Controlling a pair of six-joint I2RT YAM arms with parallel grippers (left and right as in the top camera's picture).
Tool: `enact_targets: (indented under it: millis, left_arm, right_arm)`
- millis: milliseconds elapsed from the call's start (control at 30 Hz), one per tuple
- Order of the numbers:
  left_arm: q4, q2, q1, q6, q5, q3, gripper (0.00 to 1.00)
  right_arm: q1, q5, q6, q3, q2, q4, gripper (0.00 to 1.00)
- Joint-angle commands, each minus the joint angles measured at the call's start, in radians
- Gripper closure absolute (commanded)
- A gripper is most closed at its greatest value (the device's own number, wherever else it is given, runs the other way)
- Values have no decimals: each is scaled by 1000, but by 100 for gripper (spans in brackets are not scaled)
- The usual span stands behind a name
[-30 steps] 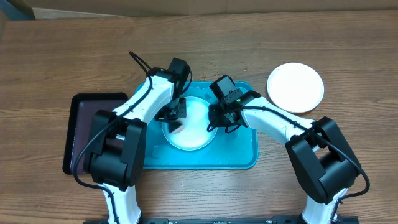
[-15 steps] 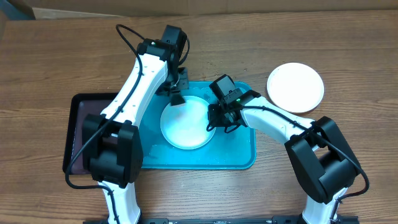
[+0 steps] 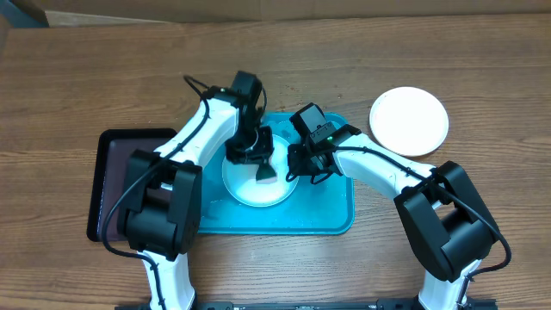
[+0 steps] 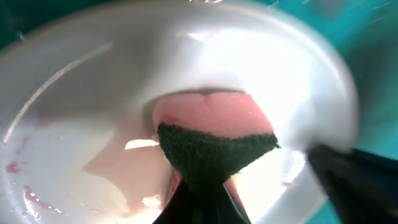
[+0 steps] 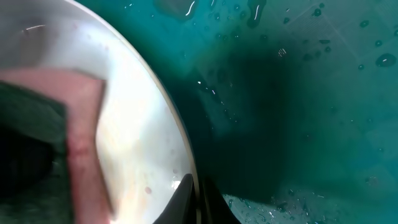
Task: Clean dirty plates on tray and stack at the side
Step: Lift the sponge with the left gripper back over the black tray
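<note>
A pale plate [image 3: 245,185] lies on the turquoise tray [image 3: 327,213]. My left gripper [image 3: 261,164] is shut on a pink sponge with a dark green pad [image 3: 266,176] and presses it on the plate's middle right. In the left wrist view the sponge [image 4: 214,134] sits on the wet plate [image 4: 87,93], with red smears [image 4: 12,167] at the left. My right gripper [image 3: 297,166] is shut on the plate's right rim; the right wrist view shows its fingers [image 5: 196,199] pinching the rim [image 5: 177,143]. A clean white plate [image 3: 409,120] lies on the table at the right. No yellow-green plate shows.
A smaller black tray [image 3: 116,172] lies left of the turquoise tray. Water drops wet the tray floor [image 5: 311,93]. The wooden table [image 3: 86,77] surrounds everything. The two arms meet closely over the plate.
My left gripper with the sponge rose to the tray's far edge, then came back down onto the plate, further right than before. The right gripper has kept hold of the rim.
</note>
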Motion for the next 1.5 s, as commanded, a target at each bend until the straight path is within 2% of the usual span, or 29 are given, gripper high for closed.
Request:
enact_targets:
  millis: [0, 167, 333, 533, 633, 700, 833, 967, 1200, 1333, 1467]
  left_arm:
    - [16, 7, 10, 18, -102, -46, 96]
    - [-45, 6, 16, -94, -510, -71, 96]
    - [-154, 6, 21, -230, -796, -16, 96]
    - [-340, 6, 21, -352, -905, 156, 96]
    - [-463, -2, 24, -450, -946, 263, 96]
    - [-531, -23, 34, -493, -949, 320, 96]
    - [-561, -117, 98, -499, -935, 338, 96]
    - [-575, -192, 214, -487, -841, 337, 95]
    - [-561, -223, 451, -293, -534, 332, 95]
    - [-537, -224, 550, -192, -355, 297, 96]
    - [-502, -223, 600, -153, -308, 246, 96]
  right_arm:
    - [-14, 54, 0, 0, 28, -8, 96]
    - [-14, 54, 0, 0, 28, -15, 96]
    - [-14, 54, 0, 0, 28, -14, 96]
    - [-14, 54, -3, 0, 28, -15, 96]
    - [-14, 54, -4, 0, 28, -16, 96]
    - [-14, 52, -13, 0, 27, -16, 96]
    - [-8, 24, -49, 6, 8, -25, 96]
    - [2, 24, -49, 13, -33, -39, 96]
    - [13, 30, -48, 17, -117, -48, 96]
    - [13, 126, -48, 18, -156, -75, 96]
    - [13, 277, -78, 60, -198, -178, 96]
